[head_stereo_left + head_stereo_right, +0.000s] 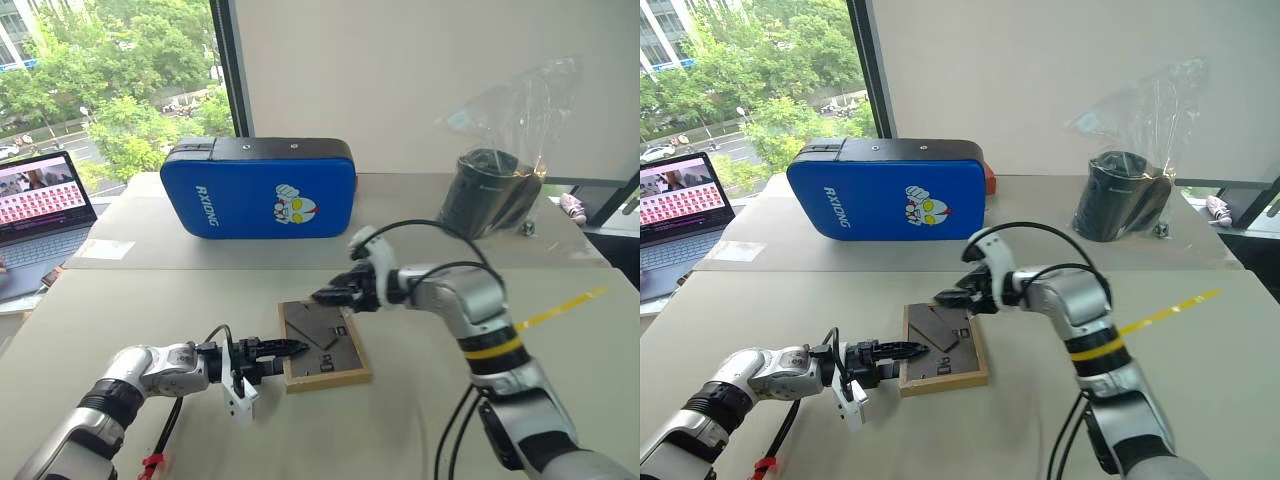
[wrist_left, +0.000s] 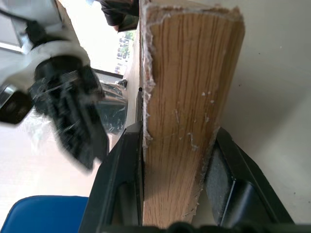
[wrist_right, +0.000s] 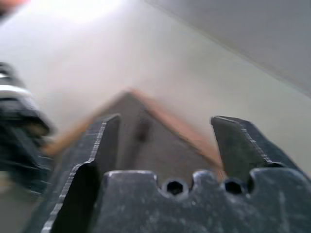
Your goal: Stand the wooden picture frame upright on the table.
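Left claw (image 1: 285,349) clamped on left edge of wooden picture frame (image 1: 322,343), fingers (image 2: 119,179) pinching wood from both sides; frame face-down on surface (image 1: 400,420), dark back up, fold-out stand lying flat; right claw (image 1: 325,296) spread wide, holding nothing, above frame's far edge; contact there hard to judge, right wrist view blurred
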You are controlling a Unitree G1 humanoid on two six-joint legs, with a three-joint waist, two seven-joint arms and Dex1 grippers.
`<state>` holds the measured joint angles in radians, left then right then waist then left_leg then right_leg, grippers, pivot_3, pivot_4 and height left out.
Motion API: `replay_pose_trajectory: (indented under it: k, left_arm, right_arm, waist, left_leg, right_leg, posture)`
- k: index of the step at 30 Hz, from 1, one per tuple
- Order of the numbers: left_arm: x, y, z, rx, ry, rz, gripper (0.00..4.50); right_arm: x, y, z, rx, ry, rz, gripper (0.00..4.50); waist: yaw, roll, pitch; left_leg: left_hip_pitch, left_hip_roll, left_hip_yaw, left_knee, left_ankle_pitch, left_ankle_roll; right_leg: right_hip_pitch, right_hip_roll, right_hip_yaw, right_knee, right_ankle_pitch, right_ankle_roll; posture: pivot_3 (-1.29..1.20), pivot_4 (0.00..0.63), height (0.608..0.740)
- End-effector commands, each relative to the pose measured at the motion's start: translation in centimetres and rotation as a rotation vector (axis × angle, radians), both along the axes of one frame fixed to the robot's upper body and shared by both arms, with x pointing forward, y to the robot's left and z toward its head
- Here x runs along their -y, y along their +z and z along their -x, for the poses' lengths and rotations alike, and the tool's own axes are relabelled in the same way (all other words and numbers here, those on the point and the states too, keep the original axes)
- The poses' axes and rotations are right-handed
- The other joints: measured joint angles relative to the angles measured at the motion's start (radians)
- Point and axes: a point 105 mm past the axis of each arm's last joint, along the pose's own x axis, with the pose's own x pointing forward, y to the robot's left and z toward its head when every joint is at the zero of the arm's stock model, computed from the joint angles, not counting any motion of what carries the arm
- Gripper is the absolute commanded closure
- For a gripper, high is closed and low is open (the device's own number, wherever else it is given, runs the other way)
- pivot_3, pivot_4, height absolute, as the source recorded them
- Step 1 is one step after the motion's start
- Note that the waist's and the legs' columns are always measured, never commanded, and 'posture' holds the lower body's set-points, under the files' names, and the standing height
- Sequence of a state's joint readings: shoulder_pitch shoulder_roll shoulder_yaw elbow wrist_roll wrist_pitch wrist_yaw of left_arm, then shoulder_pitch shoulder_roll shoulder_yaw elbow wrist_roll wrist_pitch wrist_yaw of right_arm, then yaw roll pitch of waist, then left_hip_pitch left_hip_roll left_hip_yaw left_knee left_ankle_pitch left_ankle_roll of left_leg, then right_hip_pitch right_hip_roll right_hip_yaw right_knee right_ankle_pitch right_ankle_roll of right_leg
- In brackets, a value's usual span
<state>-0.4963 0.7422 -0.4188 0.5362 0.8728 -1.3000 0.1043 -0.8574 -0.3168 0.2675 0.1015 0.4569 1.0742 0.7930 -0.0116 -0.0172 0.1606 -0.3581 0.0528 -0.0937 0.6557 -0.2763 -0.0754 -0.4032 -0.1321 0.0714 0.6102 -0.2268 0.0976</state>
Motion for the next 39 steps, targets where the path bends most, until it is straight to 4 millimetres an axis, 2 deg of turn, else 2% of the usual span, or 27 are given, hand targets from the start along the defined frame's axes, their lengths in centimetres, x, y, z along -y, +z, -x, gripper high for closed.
replay_pose_trajectory:
  k: [1,8,12,15,17,21,27,29,32,34,36,38,39]
  left_arm:
    - [-0.2,-2.6,1.1,-0.074,-0.008,-0.099,3.31]
    - [-0.2,-2.6,1.3,-0.074,0.001,-0.091,3.31]
    - [-0.1,-2.7,1.4,-0.077,0.010,-0.088,3.31]
    - [0.0,-2.8,1.5,-0.078,0.012,-0.089,3.31]
    - [0.1,-2.8,1.5,-0.079,0.012,-0.086,3.31]
    - [0.4,-2.6,1.5,-0.077,0.010,-0.080,3.31]
    - [0.8,-2.1,1.4,-0.073,0.008,-0.068,3.31]
    - [0.7,-2.0,1.4,-0.074,0.009,-0.067,3.31]
    - [0.7,-1.8,1.3,-0.074,0.009,-0.067,3.31]
    - [0.7,-1.7,1.3,-0.074,0.010,-0.067,3.31]
    - [0.7,-1.6,1.2,-0.076,0.010,-0.067,3.31]
    - [0.7,-1.6,1.2,-0.078,0.011,-0.065,3.31]
    - [0.7,-1.6,1.2,-0.079,0.011,-0.066,3.31]
  right_arm:
    - [-0.2,-0.4,0.8,-0.053,0.100,0.007,0.05]
    - [-1.0,-0.9,3.3,-0.157,0.269,-0.045,0.05]
    - [-1.9,2.6,4.5,-0.163,0.345,-0.208,0.05]
    - [-1.6,5.3,4.0,-0.131,0.325,-0.323,0.05]
    - [-1.0,6.1,3.7,-0.103,0.304,-0.341,0.05]
    - [0.2,6.1,3.5,-0.072,0.268,-0.324,0.05]
    - [2.1,3.2,2.8,-0.077,0.191,-0.188,0.05]
    - [3.6,2.1,2.3,-0.082,0.150,-0.132,0.05]
    - [6.1,1.6,1.7,-0.082,0.082,-0.088,0.05]
    - [7.5,1.8,1.5,-0.078,0.047,-0.076,0.05]
    - [9.9,2.0,1.3,-0.048,-0.009,-0.031,0.05]
    - [11.9,2.8,1.3,0.009,-0.057,-0.002,0.05]
    - [12.9,3.7,1.3,0.115,-0.065,0.018,0.05]
  waist:
    - [0.001,0.000,0.000]
    - [-0.002,0.001,0.000]
    - [-0.004,0.001,0.000]
    - [-0.003,0.001,0.001]
    - [-0.001,0.002,0.001]
    - [-0.005,0.002,0.001]
    - [-0.007,0.002,0.001]
    - [-0.006,0.002,0.001]
    - [-0.003,0.002,0.001]
    - [-0.004,0.002,0.001]
    - [-0.006,0.002,0.001]
    - [-0.004,0.002,0.001]
    - [-0.004,0.002,0.001]
  left_leg:
    - [-0.001,0.000,0.000,0.000,0.000,0.000]
    - [-0.002,0.000,-0.001,-0.001,0.000,0.000]
    - [-0.002,0.000,-0.001,-0.001,0.000,0.000]
    - [-0.002,0.000,-0.001,-0.001,0.000,-0.001]
    - [-0.004,0.000,-0.001,-0.001,0.001,-0.002]
    - [-0.012,0.000,-0.002,-0.001,0.002,-0.004]
    - [-0.015,0.000,-0.002,-0.003,0.005,-0.007]
    - [-0.015,0.000,-0.001,-0.003,0.005,-0.007]
    - [-0.015,0.000,-0.002,-0.003,0.005,-0.007]
    - [-0.014,0.000,-0.001,-0.003,0.005,-0.007]
    - [-0.014,0.000,-0.001,-0.004,0.005,-0.007]
    - [-0.014,0.000,-0.001,-0.004,0.005,-0.007]
    - [-0.014,0.000,-0.001,-0.004,0.005,-0.007]
  right_leg:
    - [-0.001,0.000,0.000,0.000,0.000,0.000]
    - [-0.001,0.000,-0.001,-0.001,0.000,0.000]
    - [-0.001,0.000,-0.001,0.000,0.000,0.000]
    - [-0.002,0.000,-0.001,0.000,0.000,0.000]
    - [-0.003,0.000,-0.001,0.000,0.000,0.000]
    - [-0.014,0.000,-0.001,0.002,0.000,-0.001]
    - [-0.018,0.000,-0.001,0.002,0.000,-0.002]
    - [-0.018,0.000,-0.001,0.002,0.000,-0.001]
    - [-0.018,0.000,-0.001,0.001,0.000,-0.001]
    - [-0.018,0.000,-0.001,0.001,0.000,-0.001]
    - [-0.018,0.000,-0.001,0.001,0.000,-0.002]
    - [-0.017,0.000,-0.001,0.001,0.001,-0.002]
    - [-0.017,0.000,-0.001,0.001,0.001,-0.002]
  posture:
    - [0.00,0.150,0.740]
    - [0.00,0.150,0.740]
    - [0.00,0.150,0.740]
    - [0.00,0.150,0.740]
    - [0.00,0.150,0.740]
    - [0.00,0.150,0.740]
    - [0.00,0.150,0.740]
    - [0.00,0.150,0.740]
    - [0.00,0.150,0.740]
    - [0.00,0.150,0.740]
    - [0.00,0.150,0.740]
    - [0.00,0.150,0.740]
    - [0.00,0.150,0.740]
